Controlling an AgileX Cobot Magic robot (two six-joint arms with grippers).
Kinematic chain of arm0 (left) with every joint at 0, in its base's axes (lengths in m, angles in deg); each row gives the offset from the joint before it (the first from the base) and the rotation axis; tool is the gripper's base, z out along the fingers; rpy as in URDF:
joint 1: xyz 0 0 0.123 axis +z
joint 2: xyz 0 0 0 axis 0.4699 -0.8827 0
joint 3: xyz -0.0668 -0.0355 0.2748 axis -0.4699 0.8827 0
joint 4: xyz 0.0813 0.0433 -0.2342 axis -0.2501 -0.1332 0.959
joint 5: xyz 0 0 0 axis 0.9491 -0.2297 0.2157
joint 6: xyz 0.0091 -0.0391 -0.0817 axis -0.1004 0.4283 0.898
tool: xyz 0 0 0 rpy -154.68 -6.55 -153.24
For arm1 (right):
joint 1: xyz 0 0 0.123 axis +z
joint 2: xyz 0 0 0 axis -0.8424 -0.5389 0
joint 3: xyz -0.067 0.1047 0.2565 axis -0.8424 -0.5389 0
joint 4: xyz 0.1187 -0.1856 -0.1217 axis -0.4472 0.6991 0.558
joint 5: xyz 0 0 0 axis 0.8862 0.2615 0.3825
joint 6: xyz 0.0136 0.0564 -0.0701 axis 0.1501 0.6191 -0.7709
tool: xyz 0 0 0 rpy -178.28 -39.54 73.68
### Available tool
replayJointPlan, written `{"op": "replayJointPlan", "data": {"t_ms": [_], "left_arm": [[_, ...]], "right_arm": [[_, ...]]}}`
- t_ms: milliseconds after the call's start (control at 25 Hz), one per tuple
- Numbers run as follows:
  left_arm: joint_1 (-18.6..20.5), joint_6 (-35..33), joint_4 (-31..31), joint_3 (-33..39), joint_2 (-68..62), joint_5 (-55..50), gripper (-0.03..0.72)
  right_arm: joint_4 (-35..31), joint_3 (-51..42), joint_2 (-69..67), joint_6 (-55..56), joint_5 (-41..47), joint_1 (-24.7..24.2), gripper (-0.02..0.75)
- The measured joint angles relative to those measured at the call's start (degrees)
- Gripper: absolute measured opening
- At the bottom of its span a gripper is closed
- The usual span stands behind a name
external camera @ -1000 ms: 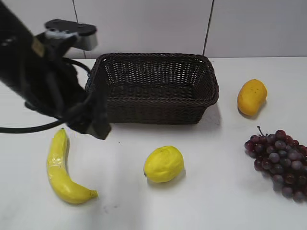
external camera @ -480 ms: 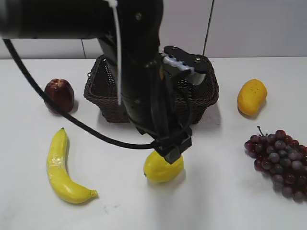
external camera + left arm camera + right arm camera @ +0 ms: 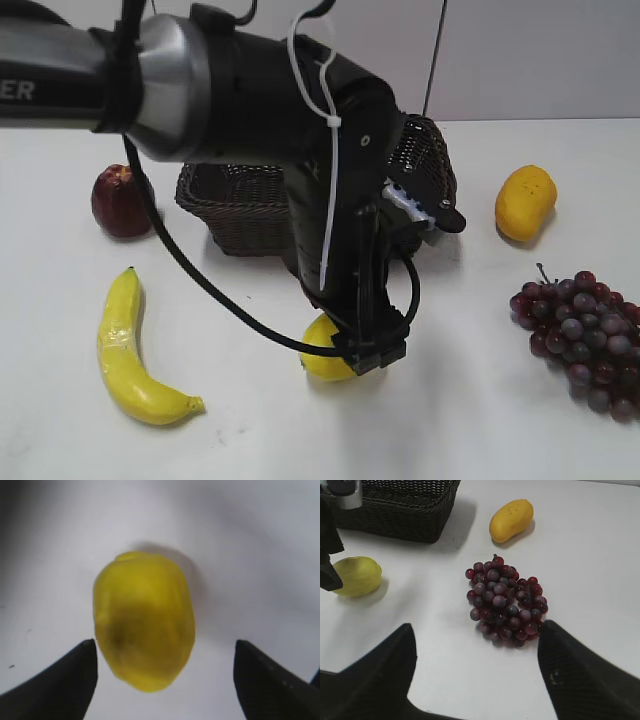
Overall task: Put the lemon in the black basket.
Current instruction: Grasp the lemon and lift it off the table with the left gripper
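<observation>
From outside, the left gripper (image 3: 366,352) hangs directly over the lemon (image 3: 322,358), masking most of it; the arm also covers much of the black basket (image 3: 232,205) at 12 o'clock. The left wrist camera alone shows the fingers (image 3: 60,680) spread wide, the lemon (image 3: 144,620) on the table between them, untouched. The right wrist camera shows the right gripper (image 3: 475,680) with fingers parted over grapes (image 3: 505,601), a mango (image 3: 511,519) at 12 o'clock, and the basket (image 3: 400,505) cropped at top.
</observation>
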Motion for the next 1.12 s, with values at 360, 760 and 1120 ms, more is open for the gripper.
{"op": "replayJointPlan", "data": {"t_ms": [360,760,1120], "left_arm": [[0.5,0.0,-0.7,-0.1,-2.6,4.5,0.628],[0.7,-0.1,0.6,-0.1,-6.2,4.3,0.581],[0.7,-0.2,0.8,-0.2,-5.0,0.8,0.550]], "right_arm": [[0.0,0.0,0.0,0.0,0.0,0.0,0.571],[0.0,0.0,0.0,0.0,0.0,0.0,0.571],[0.0,0.0,0.0,0.0,0.0,0.0,0.571]]}}
